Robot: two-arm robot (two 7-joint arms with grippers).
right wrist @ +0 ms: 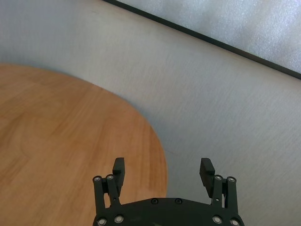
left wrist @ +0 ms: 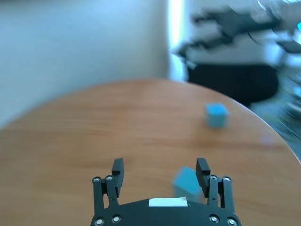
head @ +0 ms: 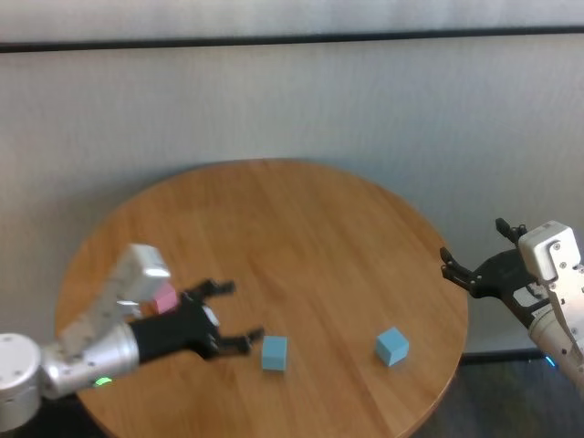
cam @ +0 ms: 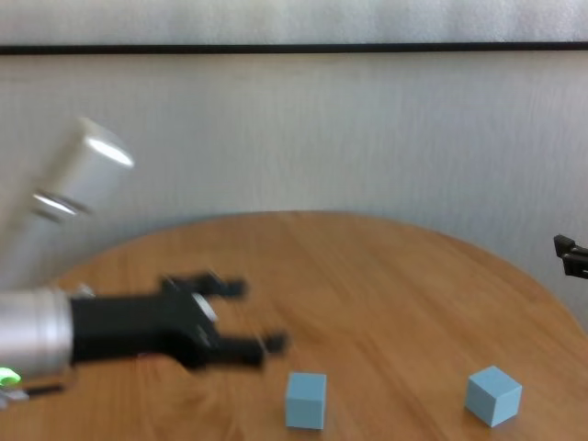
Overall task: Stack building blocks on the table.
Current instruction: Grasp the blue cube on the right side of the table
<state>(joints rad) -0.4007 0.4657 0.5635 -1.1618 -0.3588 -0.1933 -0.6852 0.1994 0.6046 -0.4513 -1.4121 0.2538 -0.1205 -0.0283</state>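
Above the table (head: 301, 228) my left gripper (head: 240, 313) moves open with nothing held. A light blue block (head: 274, 352) rests on the wood just past one of its fingertips. In the left wrist view this block (left wrist: 186, 181) shows blurred close to one finger (left wrist: 203, 168) of the gripper (left wrist: 160, 168). A second light blue block (head: 391, 346) lies farther right, near the front edge. The pink block (head: 165, 299) sits behind my left wrist, partly hidden. My right gripper (head: 473, 245) hangs open off the table's right edge.
A pale wall with a dark rail runs behind the round table (cam: 367, 276). Both blue blocks (cam: 306, 400) (cam: 492, 395) sit near the front rim. Dark floor shows beyond the right edge.
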